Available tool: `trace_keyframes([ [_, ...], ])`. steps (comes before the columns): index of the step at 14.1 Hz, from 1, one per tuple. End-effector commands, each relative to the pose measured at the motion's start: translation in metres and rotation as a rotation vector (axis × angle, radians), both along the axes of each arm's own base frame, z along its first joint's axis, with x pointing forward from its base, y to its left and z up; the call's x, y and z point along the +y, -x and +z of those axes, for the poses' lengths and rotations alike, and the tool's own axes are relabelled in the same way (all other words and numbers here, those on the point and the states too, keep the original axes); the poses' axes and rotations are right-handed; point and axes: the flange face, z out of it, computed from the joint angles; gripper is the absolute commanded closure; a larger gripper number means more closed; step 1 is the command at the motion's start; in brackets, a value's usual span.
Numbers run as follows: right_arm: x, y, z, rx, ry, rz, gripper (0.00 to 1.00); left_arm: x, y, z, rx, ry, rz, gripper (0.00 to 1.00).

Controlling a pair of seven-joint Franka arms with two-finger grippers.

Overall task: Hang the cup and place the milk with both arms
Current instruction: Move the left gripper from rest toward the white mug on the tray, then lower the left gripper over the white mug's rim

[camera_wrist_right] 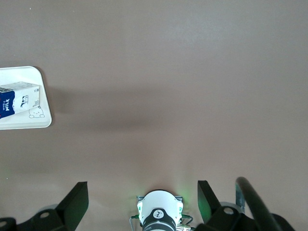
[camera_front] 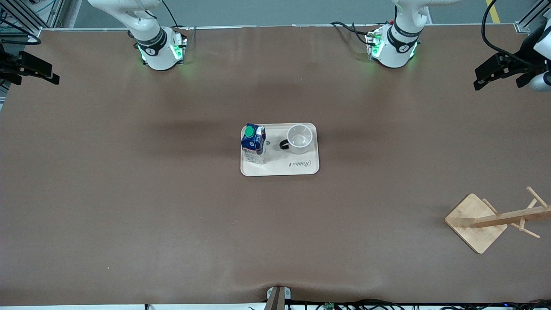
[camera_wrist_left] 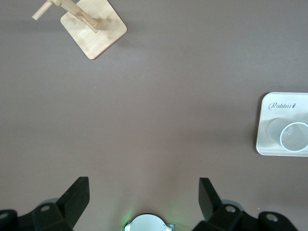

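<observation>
The white cup (camera_front: 299, 138) stands upright on a cream tray (camera_front: 280, 168) at the table's middle, its black handle turned toward the milk carton (camera_front: 253, 142), which stands beside it at the tray's end toward the right arm. The cup's rim also shows in the left wrist view (camera_wrist_left: 294, 136), and the carton shows in the right wrist view (camera_wrist_right: 19, 98). My left gripper (camera_wrist_left: 143, 185) is open and empty, high over the bare table near its own base. My right gripper (camera_wrist_right: 142, 187) is open and empty, high over its own base. Both hands show in the front view.
A wooden cup rack (camera_front: 478, 224) with pegs stands on a square base near the front camera at the left arm's end of the table, and also shows in the left wrist view (camera_wrist_left: 94, 31). My black grippers (camera_front: 503, 71) (camera_front: 26, 69) stick in at both table ends.
</observation>
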Motion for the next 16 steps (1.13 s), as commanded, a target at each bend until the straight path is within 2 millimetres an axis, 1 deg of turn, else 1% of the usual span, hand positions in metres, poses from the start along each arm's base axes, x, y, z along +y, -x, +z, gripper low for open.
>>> trace_keyframes([
  [1, 0.001, 0.007, 0.001, 0.002, -0.010, -0.015, 0.00, 0.001, -0.001, 0.007, -0.003, 0.019, -0.013, 0.00],
  [3, 0.001, 0.007, 0.001, 0.002, -0.010, -0.015, 0.00, 0.001, -0.001, 0.007, -0.003, 0.014, -0.011, 0.00],
  [5, 0.000, 0.007, 0.000, 0.005, -0.010, -0.016, 0.00, 0.000, -0.010, -0.006, 0.021, 0.016, -0.014, 0.00],
  [6, 0.000, 0.007, 0.000, 0.005, -0.012, -0.018, 0.00, -0.002, -0.011, -0.009, 0.026, 0.019, -0.016, 0.00],
  [8, -0.001, 0.007, 0.000, 0.005, -0.012, -0.019, 0.00, -0.016, -0.018, -0.028, 0.052, 0.018, -0.041, 0.00],
  [11, -0.002, 0.007, -0.001, 0.013, -0.012, -0.022, 0.00, -0.059, -0.031, -0.064, 0.063, 0.025, -0.193, 0.00],
  [12, -0.002, 0.008, -0.001, 0.014, -0.012, -0.022, 0.00, -0.078, -0.035, -0.080, 0.077, 0.026, -0.230, 0.00],
  [13, -0.003, 0.008, -0.001, 0.014, -0.012, -0.023, 0.00, -0.096, -0.037, -0.090, 0.083, 0.020, -0.266, 0.00],
  [15, -0.003, 0.008, -0.001, 0.014, -0.012, -0.023, 0.00, -0.138, -0.039, -0.117, 0.077, 0.029, -0.342, 0.00],
  [16, -0.003, 0.008, -0.001, 0.014, -0.012, -0.023, 0.00, -0.152, -0.043, -0.131, 0.077, 0.039, -0.370, 0.00],
])
